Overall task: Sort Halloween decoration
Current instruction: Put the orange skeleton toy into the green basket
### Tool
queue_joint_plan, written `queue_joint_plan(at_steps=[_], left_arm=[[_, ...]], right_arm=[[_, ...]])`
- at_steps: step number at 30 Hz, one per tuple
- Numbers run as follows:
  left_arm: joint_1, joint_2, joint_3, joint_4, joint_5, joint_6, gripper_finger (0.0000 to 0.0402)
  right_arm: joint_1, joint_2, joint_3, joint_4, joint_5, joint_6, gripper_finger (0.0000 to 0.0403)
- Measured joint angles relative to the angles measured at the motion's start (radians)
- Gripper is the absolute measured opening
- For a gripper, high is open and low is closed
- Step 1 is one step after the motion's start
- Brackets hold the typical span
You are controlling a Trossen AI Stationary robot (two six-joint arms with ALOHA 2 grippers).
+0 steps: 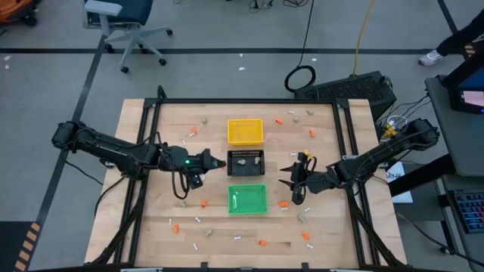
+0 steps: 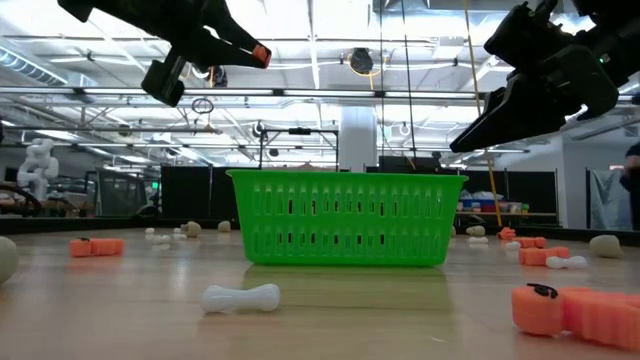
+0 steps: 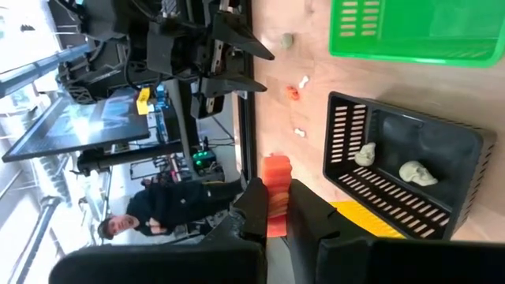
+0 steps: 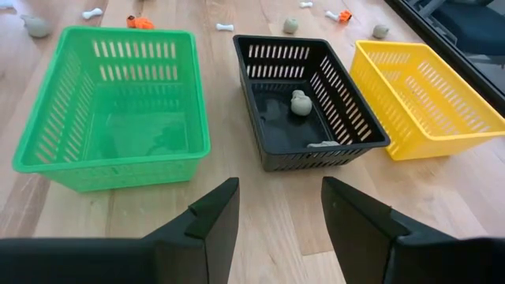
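A: Closest to the low camera, what lies on the wood?

B: A white stick (image 2: pixel 241 297) just in front of the green tray (image 2: pixel 345 217), and an orange bit (image 2: pixel 575 310) off to one side, both flat on the table (image 1: pixel 151 227).

A: Where are the rest of the pieces?

B: Scattered over the tabletop around the trays: orange bits, white sticks and beige lumps along the edges. Two beige lumps (image 3: pixel 417 173) sit inside the black tray (image 1: pixel 246 162). The green tray holds nothing I can see, and the same goes for the yellow tray (image 1: pixel 245 131).

A: And the trays themselves?

B: In a row down the middle, yellow farthest from the front edge, black in the middle, green nearest it.

A: Is anything being carried?

B: Yes. The left gripper (image 3: pixel 276 207) is clamped on an orange piece (image 3: pixel 277 193), raised above the table just beside the black tray.

A: The other arm?

B: The right gripper (image 4: pixel 276 207) hangs above the table on the opposite side of the trays, fingers spread apart, gripping nothing.

A: Anyone around?

B: A person (image 3: pixel 162 209) shows beyond the table in the left wrist view.
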Motion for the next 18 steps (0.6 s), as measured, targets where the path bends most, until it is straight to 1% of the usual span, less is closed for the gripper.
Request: queue_joint_plan(at_steps=[18], left_arm=[[0.0,0.0,0.0,0.0,0.0,-0.002,0.0018]], right_arm=[[0.0,0.0,0.0,0.001,-0.003,0.001,0.0169]])
